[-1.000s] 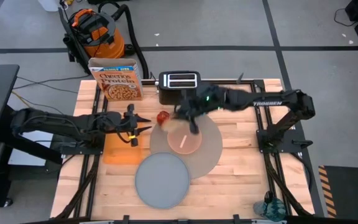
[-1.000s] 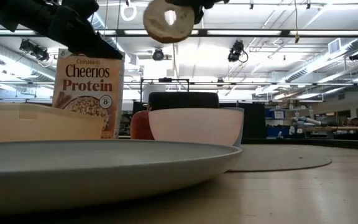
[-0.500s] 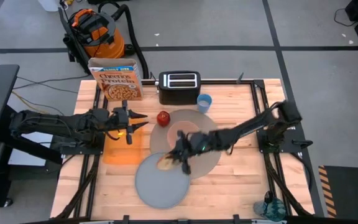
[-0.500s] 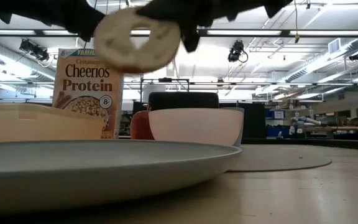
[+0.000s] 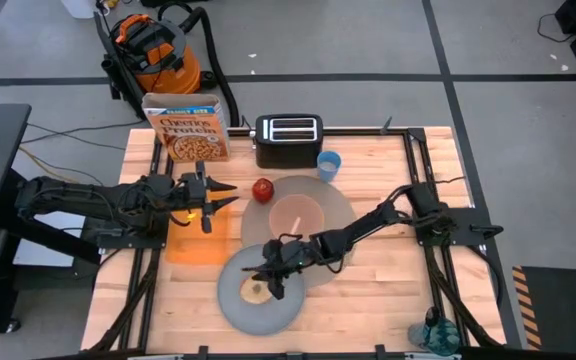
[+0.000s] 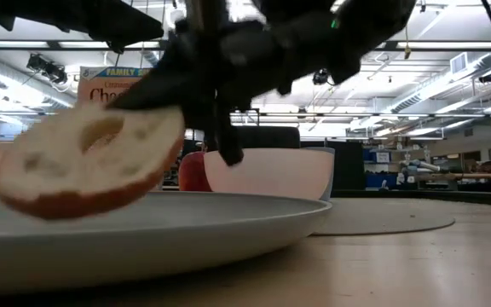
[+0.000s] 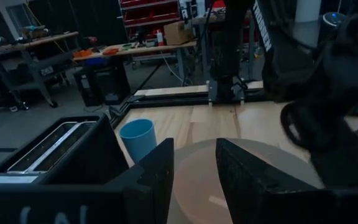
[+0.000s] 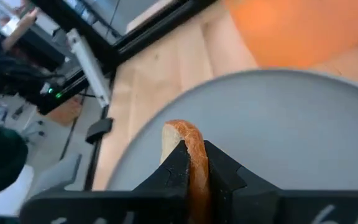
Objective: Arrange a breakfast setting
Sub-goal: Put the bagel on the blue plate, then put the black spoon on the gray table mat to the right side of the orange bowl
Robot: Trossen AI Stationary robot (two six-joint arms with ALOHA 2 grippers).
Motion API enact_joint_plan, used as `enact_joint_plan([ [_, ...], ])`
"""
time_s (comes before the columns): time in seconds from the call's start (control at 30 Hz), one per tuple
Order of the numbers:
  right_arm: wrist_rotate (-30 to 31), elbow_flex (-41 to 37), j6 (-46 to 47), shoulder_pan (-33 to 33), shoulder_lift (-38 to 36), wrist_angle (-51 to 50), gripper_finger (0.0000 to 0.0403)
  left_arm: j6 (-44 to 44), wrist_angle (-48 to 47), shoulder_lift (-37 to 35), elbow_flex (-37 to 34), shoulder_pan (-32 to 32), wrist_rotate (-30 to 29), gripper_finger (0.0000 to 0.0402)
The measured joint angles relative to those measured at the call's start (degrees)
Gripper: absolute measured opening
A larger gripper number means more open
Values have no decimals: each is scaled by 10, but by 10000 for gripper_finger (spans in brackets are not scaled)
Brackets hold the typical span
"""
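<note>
The right gripper [image 5: 268, 280] reaches across to the lower centre of the high view, its fingers pinched narrow on the bagel [image 6: 88, 166], clamping the rim edge-on. In the right wrist view the crust [image 8: 191, 152] stands upright between the two dark fingers [image 8: 173, 168]. The bagel hangs directly over the blue-grey plate [image 5: 230, 310], tilted, its lower edge very close to or just touching the plate surface; the low view does not settle which. It seems the release is what comes next, and it turns on that gap: the plate lies straight beneath the fingers, so a slight lowering and an opening should let the ring drop flat.

The left gripper [image 5: 211, 203] waits at the left-centre of the high view, above the orange board [image 5: 183, 245], fingers partly apart and holding nothing. It is farther from the plate than the right.

The plate overlaps the lower left edge of the grey placemat [image 5: 343, 235]. On the placemat sits the pink bowl [image 5: 298, 218]; a pale sliver inside may be the spoon, too small to be sure. The apple [image 5: 262, 189] sits just beside the bowl at its upper left. The blue cup [image 5: 329, 164] stands near the toaster [image 5: 288, 140] at the upper centre, its contents not visible. The cereal box [image 5: 188, 128] stands at the upper left
</note>
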Motion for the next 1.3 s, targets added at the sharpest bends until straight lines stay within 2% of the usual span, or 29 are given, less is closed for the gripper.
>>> enact_joint_plan([
  [0.23,7,0,-11,-5,13,-7,60,0,-6,-1,0,0,0,128],
  [0.43,2,-1,-50,-5,9,-5,104,0,-12,-1,0,0,0,128],
  [0.73,-3,-1,-172,3,-19,-28,165,-1,-15,-1,0,0,0,128],
  [0.87,13,-1,-252,7,-80,-110,175,-4,-15,-1,0,0,0,128],
  [1.0,94,-1,-313,22,-163,-220,175,-15,-19,-1,0,0,0,128],
  [1.2,231,-1,-310,36,-286,-428,174,-16,-20,-1,0,0,0,128],
  [1.3,247,-1,-284,33,-340,-521,174,-23,-22,-1,0,0,0,128],
])
